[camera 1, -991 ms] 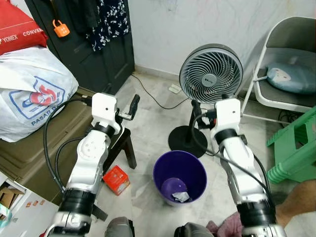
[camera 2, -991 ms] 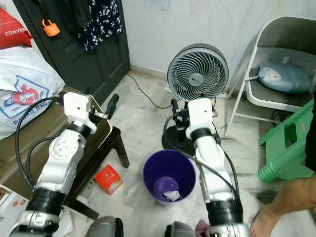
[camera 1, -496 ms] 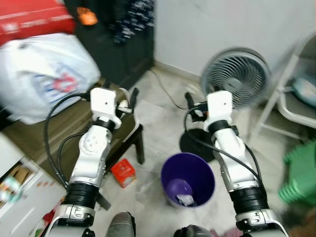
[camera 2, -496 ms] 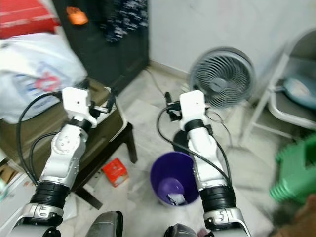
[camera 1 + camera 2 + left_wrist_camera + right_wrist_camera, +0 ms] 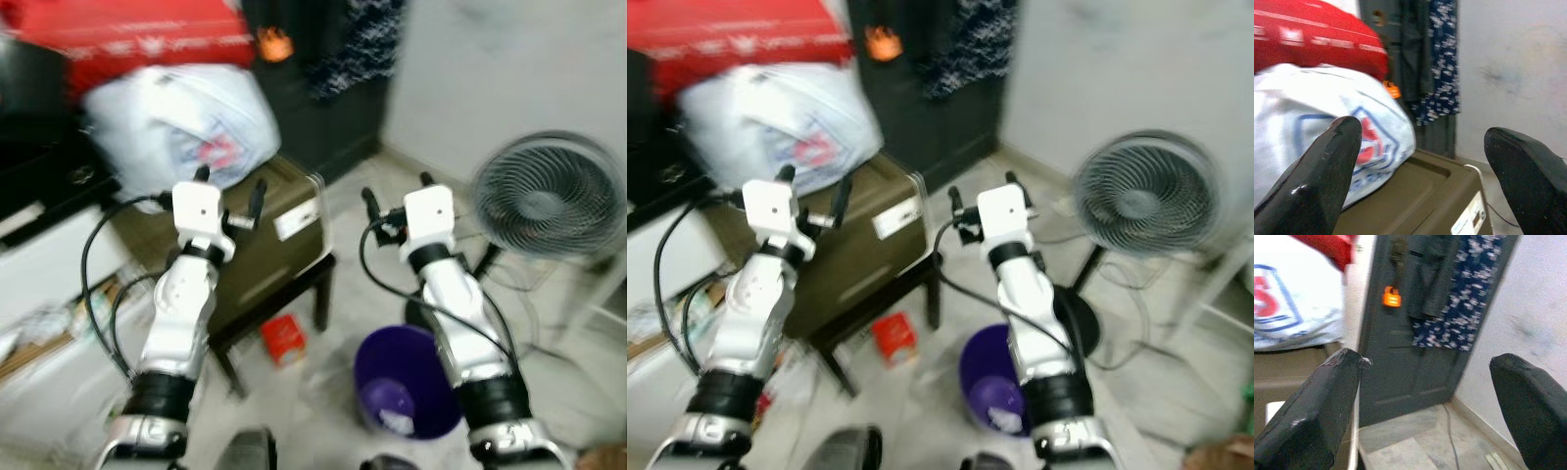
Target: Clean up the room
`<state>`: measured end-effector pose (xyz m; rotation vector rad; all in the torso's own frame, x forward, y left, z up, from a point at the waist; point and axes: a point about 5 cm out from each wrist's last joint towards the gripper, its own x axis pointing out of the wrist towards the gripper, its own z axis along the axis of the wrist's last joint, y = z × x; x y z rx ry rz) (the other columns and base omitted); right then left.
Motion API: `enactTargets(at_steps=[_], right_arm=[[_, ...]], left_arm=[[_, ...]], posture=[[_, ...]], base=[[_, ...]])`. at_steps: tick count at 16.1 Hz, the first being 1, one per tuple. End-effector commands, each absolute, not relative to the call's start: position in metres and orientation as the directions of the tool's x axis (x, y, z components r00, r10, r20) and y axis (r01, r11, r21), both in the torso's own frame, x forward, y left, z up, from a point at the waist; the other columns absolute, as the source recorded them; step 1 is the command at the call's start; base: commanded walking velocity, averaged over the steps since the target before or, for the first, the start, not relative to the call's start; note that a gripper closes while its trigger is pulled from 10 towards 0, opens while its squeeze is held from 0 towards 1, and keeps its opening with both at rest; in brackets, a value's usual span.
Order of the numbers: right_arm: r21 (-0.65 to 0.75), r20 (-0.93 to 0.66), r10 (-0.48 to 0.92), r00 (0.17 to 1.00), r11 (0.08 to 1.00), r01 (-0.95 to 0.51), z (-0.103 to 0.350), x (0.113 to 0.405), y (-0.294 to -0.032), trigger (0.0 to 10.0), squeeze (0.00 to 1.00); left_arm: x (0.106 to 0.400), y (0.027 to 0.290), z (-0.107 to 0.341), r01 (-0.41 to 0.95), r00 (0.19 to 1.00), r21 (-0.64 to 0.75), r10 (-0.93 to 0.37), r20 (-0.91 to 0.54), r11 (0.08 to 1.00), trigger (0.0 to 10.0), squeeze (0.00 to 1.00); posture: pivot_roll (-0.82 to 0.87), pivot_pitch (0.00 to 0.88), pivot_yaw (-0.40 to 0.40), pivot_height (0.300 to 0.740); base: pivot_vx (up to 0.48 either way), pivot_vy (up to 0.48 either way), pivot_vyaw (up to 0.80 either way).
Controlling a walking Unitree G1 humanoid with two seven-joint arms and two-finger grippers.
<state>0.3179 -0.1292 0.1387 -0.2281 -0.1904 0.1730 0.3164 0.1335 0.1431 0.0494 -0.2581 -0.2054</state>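
The views are blurred by motion. A purple bin (image 5: 407,382) stands on the pale floor by my right arm, with a white scrap (image 5: 397,421) in its bottom. A small red box (image 5: 284,338) lies on the floor beside a dark stool leg. Both arms are raised in front of me. My left gripper (image 5: 230,186) is open over the olive case (image 5: 265,235), and the left wrist view shows its fingers (image 5: 1327,166) wide apart with nothing between. My right gripper (image 5: 397,193) is open out past the bin, holding nothing, its fingers (image 5: 1317,411) spread in the right wrist view.
A white plastic bag (image 5: 186,122) and a red bag (image 5: 147,39) are piled on the olive case. A dark door with an orange padlock (image 5: 1392,297) and hanging clothes is behind. A standing fan (image 5: 549,196) is at the right. White furniture (image 5: 49,284) is at the left.
The whole picture has swung to the left, so the fan and bin now sit further right and the chair and green stool have mostly left the views. Both arms keep the same raised pose.
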Motion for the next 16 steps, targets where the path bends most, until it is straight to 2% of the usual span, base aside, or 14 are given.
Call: enactTargets(at_steps=[1, 4, 11, 16], right_arm=[[-0.237, 0.167, 0.196, 0.966, 0.959, -0.154, 0.136, 0.3165, -0.1275, 10.0, 0.0], [-0.236, 0.157, 0.197, 0.968, 0.959, -0.157, 0.1324, 0.3161, -0.1276, 10.0, 0.0], [-0.209, 0.167, 0.199, 0.966, 0.964, -0.163, 0.1343, 0.3164, -0.1208, 10.0, 0.0], [-0.22, 0.166, 0.21, 0.964, 0.96, -0.171, 0.1362, 0.3216, -0.1195, 10.0, 0.0]], left_arm=[[0.3132, 0.1409, 0.14, 0.153, 0.956, 0.095, -0.172, 0.24, 0.984, 10.0, 0.0], [0.3123, 0.1451, 0.1342, 0.101, 0.97, 0.101, -0.121, 0.21, 0.99, 10.0, 0.0], [0.3191, 0.1378, 0.1367, 0.146, 0.966, 0.102, -0.164, 0.197, 0.984, 10.0, 0.0], [0.321, 0.1428, 0.1333, 0.079, 0.978, 0.069, -0.091, 0.186, 0.994, 10.0, 0.0]], posture=[[0.02, 0.0, -0.026, 0.74], [0.02, 0.0, -0.024, 0.74], [-0.01, 0.0, -0.006, 0.74], [0.0, 0.0, -0.029, 0.74]], base=[[0.0, 0.0, 0.8], [0.0, 0.0, 0.8], [0.0, 0.0, 0.8], [0.0, 0.0, 0.8]])
